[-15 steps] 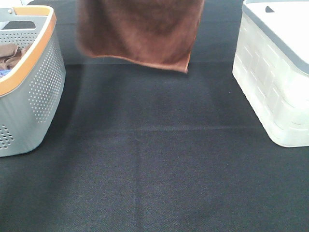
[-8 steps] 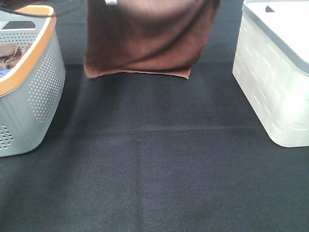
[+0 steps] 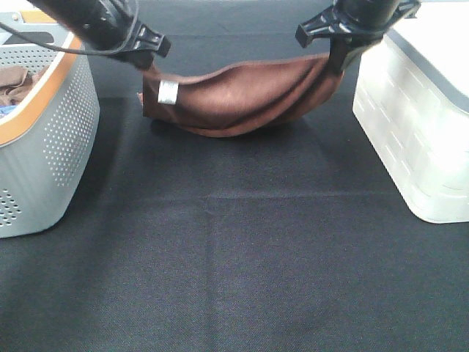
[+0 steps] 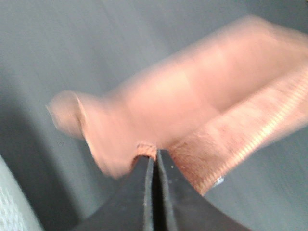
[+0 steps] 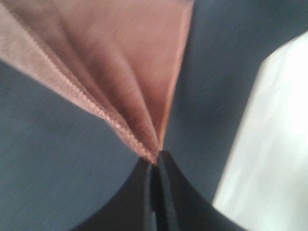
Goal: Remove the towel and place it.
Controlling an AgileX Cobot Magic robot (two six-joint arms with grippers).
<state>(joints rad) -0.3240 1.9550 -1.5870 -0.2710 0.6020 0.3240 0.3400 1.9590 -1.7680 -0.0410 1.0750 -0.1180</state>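
Note:
The reddish-brown towel (image 3: 234,99) hangs slack between my two grippers over the far part of the black table, its sagging middle low near the cloth surface. Its small white tag (image 3: 168,92) shows near the left corner. My left gripper (image 3: 149,60) is shut on the towel's left corner, seen pinched in the left wrist view (image 4: 154,156) with the towel (image 4: 192,115) spreading away. My right gripper (image 3: 335,53) is shut on the right corner, seen in the right wrist view (image 5: 156,161) with the towel (image 5: 110,62) fanning out from it.
A grey perforated basket with an orange rim (image 3: 51,139) stands at the left and holds a darker bunched brown cloth (image 3: 18,82). A white lidded bin (image 3: 418,117) stands at the right, close to my right gripper, also in the right wrist view (image 5: 260,144). The black table covering (image 3: 234,264) spreads in front.
Both grippers have come down into view, lowering the towel from hanging spread and high to sagging low between them near the table.

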